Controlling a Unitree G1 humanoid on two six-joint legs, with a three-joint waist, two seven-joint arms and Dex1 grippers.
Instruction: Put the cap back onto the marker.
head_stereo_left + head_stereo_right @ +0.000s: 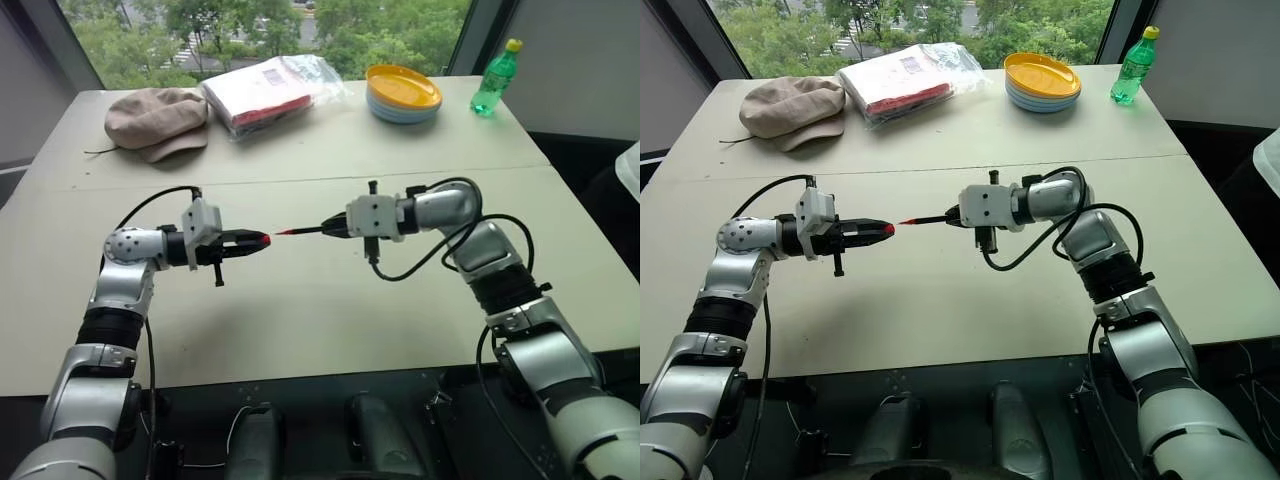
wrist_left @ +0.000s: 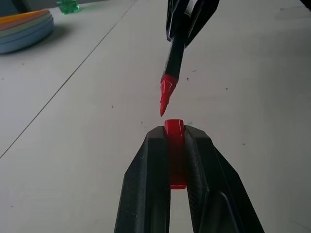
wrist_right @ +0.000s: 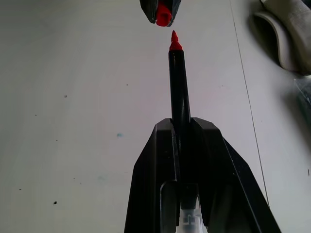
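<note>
My left gripper (image 1: pixel 262 241) is shut on the small red cap (image 2: pixel 174 130), whose open end faces right. A thin black marker (image 3: pixel 178 82) with a red tip (image 2: pixel 166 94) is clamped in my shut right gripper (image 1: pixel 328 229), pointing left at the cap. Both are held above the middle of the table (image 1: pixel 300 320). A small gap separates the tip from the cap's mouth, and the two are nearly in line.
At the table's far side lie a beige cap hat (image 1: pixel 155 120), a plastic-wrapped red and white package (image 1: pixel 268 92), a stack of plates (image 1: pixel 403 92) with a yellow one on top, and a green bottle (image 1: pixel 496 78).
</note>
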